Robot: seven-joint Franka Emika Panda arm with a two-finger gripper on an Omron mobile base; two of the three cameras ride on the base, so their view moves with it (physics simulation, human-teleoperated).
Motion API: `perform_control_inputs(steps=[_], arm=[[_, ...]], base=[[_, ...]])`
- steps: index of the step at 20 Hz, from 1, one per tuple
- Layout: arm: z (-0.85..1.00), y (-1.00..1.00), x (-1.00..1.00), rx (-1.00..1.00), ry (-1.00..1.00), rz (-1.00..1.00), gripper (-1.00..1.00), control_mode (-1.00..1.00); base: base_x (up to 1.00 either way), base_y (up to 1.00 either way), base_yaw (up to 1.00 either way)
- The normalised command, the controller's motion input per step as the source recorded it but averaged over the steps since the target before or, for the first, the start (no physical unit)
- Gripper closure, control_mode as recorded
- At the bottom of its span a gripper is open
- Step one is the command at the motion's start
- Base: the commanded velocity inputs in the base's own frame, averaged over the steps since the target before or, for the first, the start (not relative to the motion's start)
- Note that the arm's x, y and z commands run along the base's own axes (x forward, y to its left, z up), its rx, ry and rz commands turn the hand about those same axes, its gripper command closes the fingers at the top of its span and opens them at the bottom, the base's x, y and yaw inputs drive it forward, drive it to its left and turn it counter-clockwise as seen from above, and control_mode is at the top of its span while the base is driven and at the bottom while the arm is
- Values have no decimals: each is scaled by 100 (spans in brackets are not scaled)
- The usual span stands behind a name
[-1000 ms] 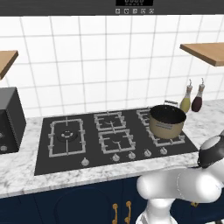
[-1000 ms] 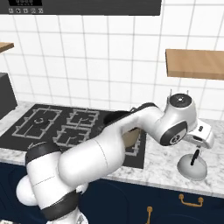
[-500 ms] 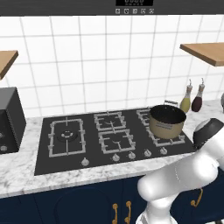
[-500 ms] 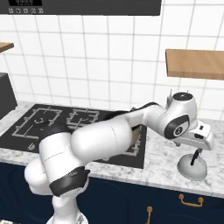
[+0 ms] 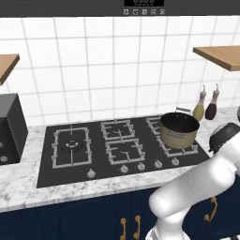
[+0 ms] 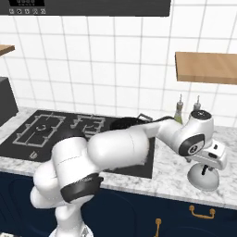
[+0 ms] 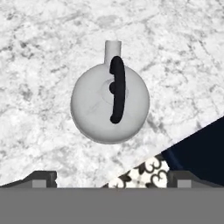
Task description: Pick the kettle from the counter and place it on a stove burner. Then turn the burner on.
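Marble counter (image 6: pixel 169 173) carries the kettle (image 7: pixel 110 103); arm reaches right, gripper (image 6: pixel 209 163) poised directly above it, fingers spread, grasping nothing.

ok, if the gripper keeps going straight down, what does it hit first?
Most likely the kettle, at its black handle: the open gripper points down at it. The gap between them is unclear.

One kettle (image 7: pixel 109 103); one pot (image 5: pixel 179 130); two bottles (image 5: pixel 199 106); one cooktop (image 5: pixel 93 164); two wooden shelves (image 5: pixel 219 56).
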Motion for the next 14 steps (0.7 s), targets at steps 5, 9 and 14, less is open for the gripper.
perform_control_inputs(steps=[5,9,14], arm=[[-14,-7,10,5,0,0,-100,-100],[-19,-18,24,0,-2,0,-100,-100],[-22,-7,25,0,-1,0,-100,-100]], base=[[0,0,0],[0,0,0],[0,0,0]])
